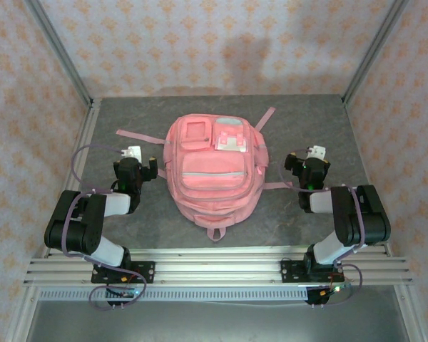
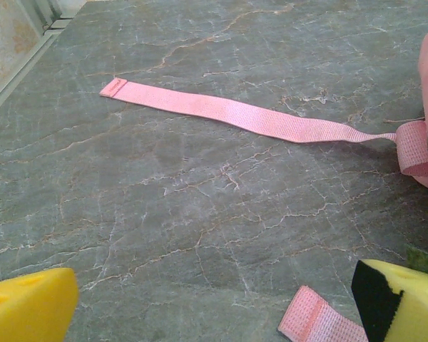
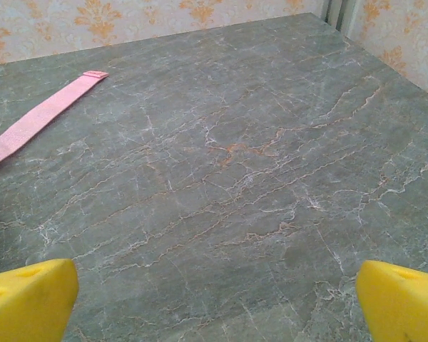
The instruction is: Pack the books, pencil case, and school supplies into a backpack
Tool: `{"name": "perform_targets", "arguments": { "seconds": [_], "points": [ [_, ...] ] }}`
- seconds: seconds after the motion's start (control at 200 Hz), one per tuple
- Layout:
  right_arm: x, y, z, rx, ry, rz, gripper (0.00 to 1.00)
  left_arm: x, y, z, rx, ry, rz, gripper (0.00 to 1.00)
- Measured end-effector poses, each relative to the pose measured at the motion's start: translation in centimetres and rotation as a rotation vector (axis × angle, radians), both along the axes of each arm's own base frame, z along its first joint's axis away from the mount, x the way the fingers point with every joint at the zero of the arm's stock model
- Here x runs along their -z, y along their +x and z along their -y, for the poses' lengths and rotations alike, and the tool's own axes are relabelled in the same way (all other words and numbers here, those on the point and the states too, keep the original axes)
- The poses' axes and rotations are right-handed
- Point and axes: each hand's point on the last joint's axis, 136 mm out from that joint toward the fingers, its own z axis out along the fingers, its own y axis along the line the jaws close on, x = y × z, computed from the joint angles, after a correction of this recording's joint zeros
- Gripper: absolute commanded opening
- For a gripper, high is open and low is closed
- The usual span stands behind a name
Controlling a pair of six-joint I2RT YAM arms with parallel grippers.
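The backpack (image 1: 208,171) is laid flat mid-surface (image 1: 307,121), long axis near-to-far, between the left gripper (image 1: 137,165) and right gripper (image 1: 307,165). Both are held open and empty, the left judged marginally nearer.

No readable text, label or number shows on the backpack (image 1: 210,167).

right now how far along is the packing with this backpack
Done: cannot tell. The backpack lies front up on the table, and its inside is hidden. In hand: nothing; the left gripper and the right gripper are both open, low over the table near the straps. Left: depends on what is already inside, which these views do not settle.
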Motion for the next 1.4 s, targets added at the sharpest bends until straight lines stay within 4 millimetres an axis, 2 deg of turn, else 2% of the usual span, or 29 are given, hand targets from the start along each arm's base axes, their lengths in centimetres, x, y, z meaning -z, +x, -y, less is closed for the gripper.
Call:
{"name": "perform_targets", "arguments": {
  "seconds": [1.401],
  "points": [
    [0.12,0.03,-0.16,-0.019,0.011,-0.004,0.99,0.0,0.0,0.0,0.0,0.0,0.0,1.0]
  ]
}}
